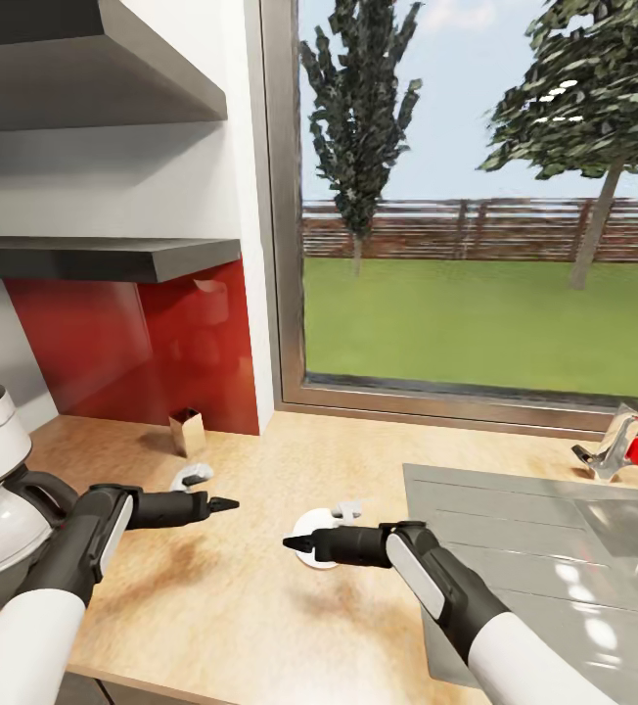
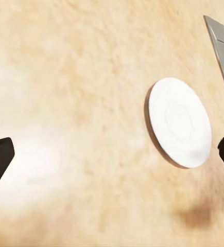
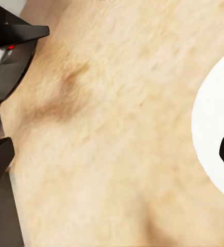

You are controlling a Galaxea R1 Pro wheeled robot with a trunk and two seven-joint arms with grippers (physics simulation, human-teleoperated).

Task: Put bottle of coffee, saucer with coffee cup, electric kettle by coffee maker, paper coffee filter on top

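Two grippers, left [image 1: 223, 505], right [image 1: 296, 542]; one saucer [image 1: 311, 522]; one coffee cup [image 1: 346, 509].

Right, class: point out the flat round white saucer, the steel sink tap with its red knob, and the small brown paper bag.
saucer [image 2: 179, 122], left wrist view, centre.
tap [image 1: 620, 443], head view, spout.
paper bag [image 1: 188, 431], head view, front face.
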